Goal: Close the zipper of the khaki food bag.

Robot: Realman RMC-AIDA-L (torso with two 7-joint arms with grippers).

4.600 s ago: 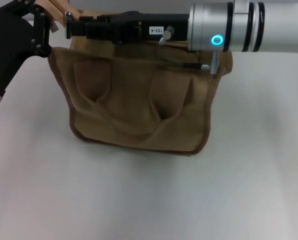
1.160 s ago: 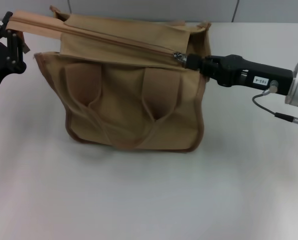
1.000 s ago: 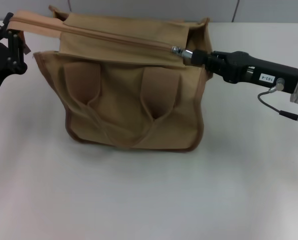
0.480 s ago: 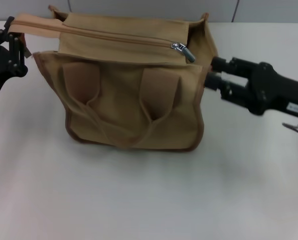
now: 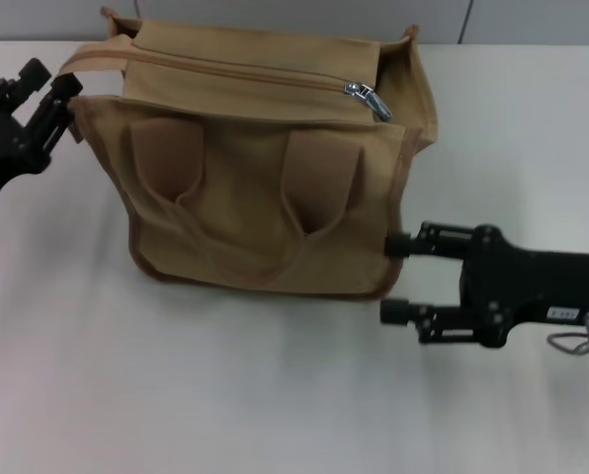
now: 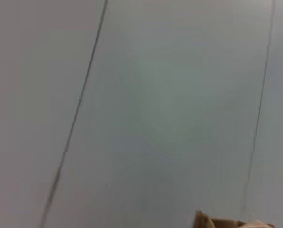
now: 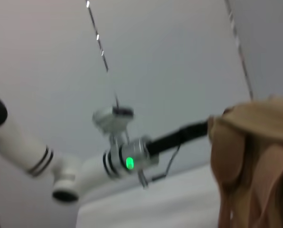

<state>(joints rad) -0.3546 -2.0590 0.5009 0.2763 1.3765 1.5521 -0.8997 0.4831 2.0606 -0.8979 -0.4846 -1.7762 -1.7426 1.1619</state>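
The khaki food bag [image 5: 265,188] stands upright on the white table, its looped handle facing me. The zipper [image 5: 235,71] runs across its top with the teeth joined along its length. Its silver pull [image 5: 370,97] lies near the bag's right end. My right gripper [image 5: 393,279] is open and empty, low beside the bag's lower right corner. My left gripper [image 5: 55,81] is open at the bag's upper left corner, beside the zipper's tape end [image 5: 89,57]. The right wrist view shows the bag [image 7: 258,161] and the left arm [image 7: 127,159]. The left wrist view shows only a scrap of khaki [image 6: 227,222].
The white table [image 5: 225,395] spreads in front of the bag and to its right. A grey panelled wall [image 5: 304,15] stands right behind the bag.
My right gripper let go of the zipper pull, opened, and dropped down to the bag's lower right. My left gripper released the tape end, which fell back against the bag.
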